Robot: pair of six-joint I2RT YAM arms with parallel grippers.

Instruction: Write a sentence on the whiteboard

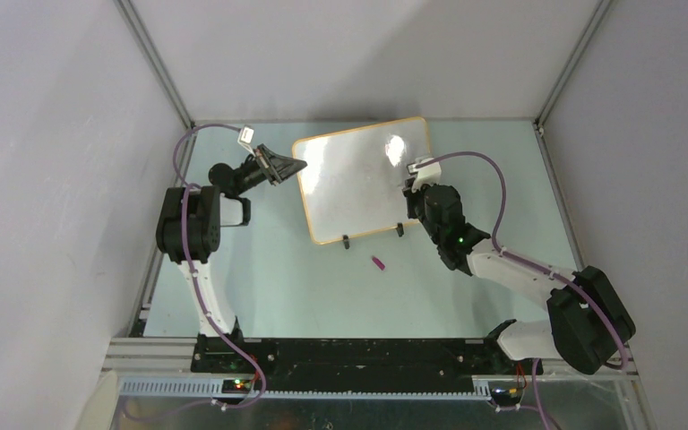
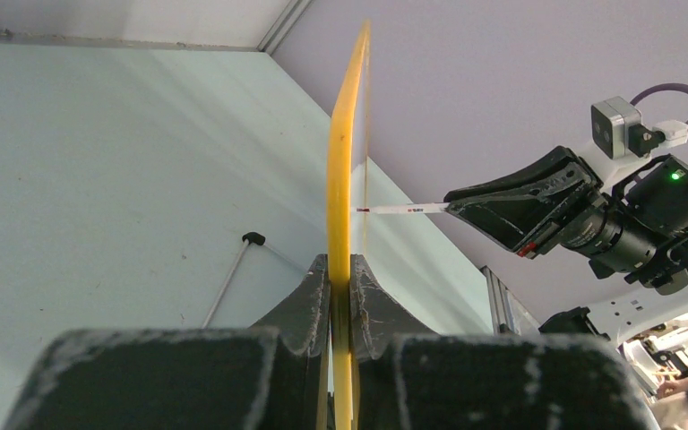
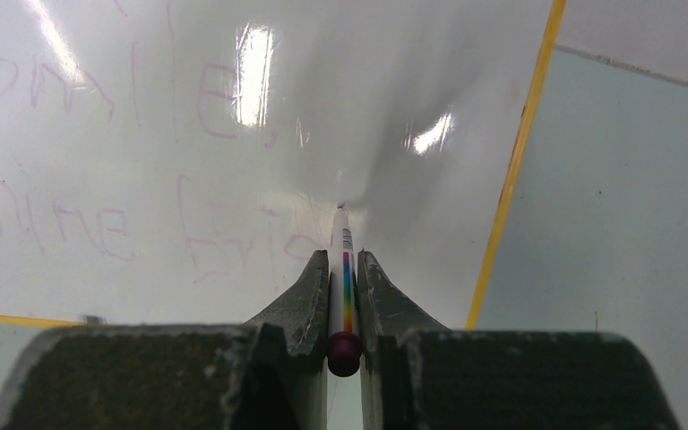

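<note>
Orange-yellow framing is seen clamped between the narrowly closed jaws of the left gripper [image 1: 288, 167], which is set on the left edge of the whiteboard [image 1: 358, 184]. The board is stood on its two black clip feet [image 1: 346, 242] toward the far middle of the table [image 1: 260, 278]. Just in front of the feet a small purple cap [image 1: 379, 262] is left lying on the table, apart from both arms. At the board's right side the right gripper [image 3: 344, 262] is closed on a thin marker [image 3: 345, 291], whose tip is brought to the glossy face, touching or very nearly so. Trouble could be expected from pressure. If the tip is pushed too hard, the board may be rocked on its feet or twisted in the left clamp, and the strokes skewed. If too little is given, the already faint line may be lost altogether. The slim marker could also be slid back through the fingers. Faint pink lettering in two rows is shown only by the right wrist view; from above, the face is washed by glare and looks nearly blank. The board is shown edge-on by the left wrist view alone, with the marker seen meeting it from the side, whereas the cap is caught only from above.
</note>
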